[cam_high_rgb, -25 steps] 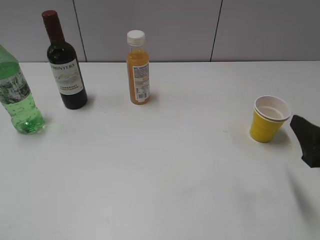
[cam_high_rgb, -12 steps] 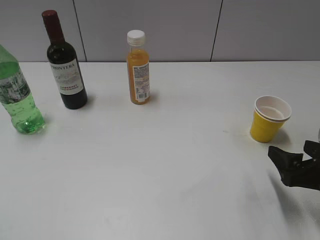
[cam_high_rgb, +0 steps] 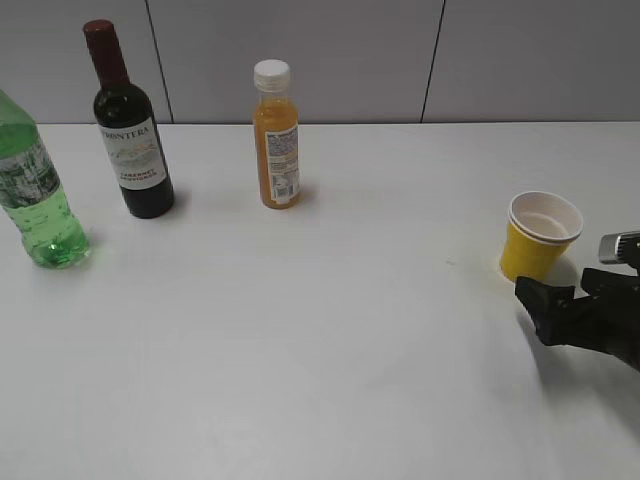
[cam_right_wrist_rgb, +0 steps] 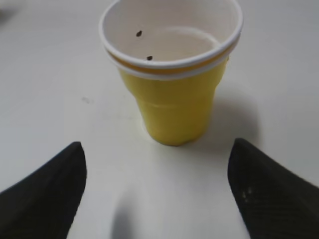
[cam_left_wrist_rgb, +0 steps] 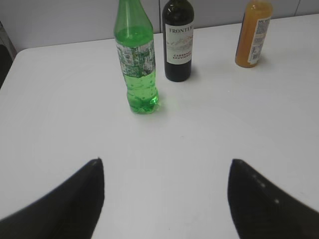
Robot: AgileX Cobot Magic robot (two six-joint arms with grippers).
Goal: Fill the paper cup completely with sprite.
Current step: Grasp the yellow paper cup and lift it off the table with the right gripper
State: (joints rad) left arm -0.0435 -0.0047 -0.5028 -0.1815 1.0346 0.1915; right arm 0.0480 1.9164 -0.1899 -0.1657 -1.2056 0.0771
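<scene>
The yellow paper cup (cam_high_rgb: 540, 238) stands upright on the white table at the right. In the right wrist view (cam_right_wrist_rgb: 172, 99) its white inside shows two dark specks. My right gripper (cam_high_rgb: 560, 292) is open and empty just in front of the cup, with its fingers (cam_right_wrist_rgb: 157, 147) apart and clear of it. The sprite, a green bottle (cam_high_rgb: 35, 190), stands at the far left. In the left wrist view the bottle (cam_left_wrist_rgb: 135, 64) is upright ahead of my left gripper (cam_left_wrist_rgb: 164, 164), which is open, empty and well short of it. The left gripper is out of the exterior view.
A dark wine bottle (cam_high_rgb: 130, 135) stands to the right of the sprite, and an orange juice bottle (cam_high_rgb: 275, 135) with a white cap stands further right. Both are near the back wall. The white table (cam_high_rgb: 320, 330) spreads between the bottles and the cup.
My right gripper has come in from the right edge, dropping low and then moving left and toward the cup. The cup and the bottles have not moved.
</scene>
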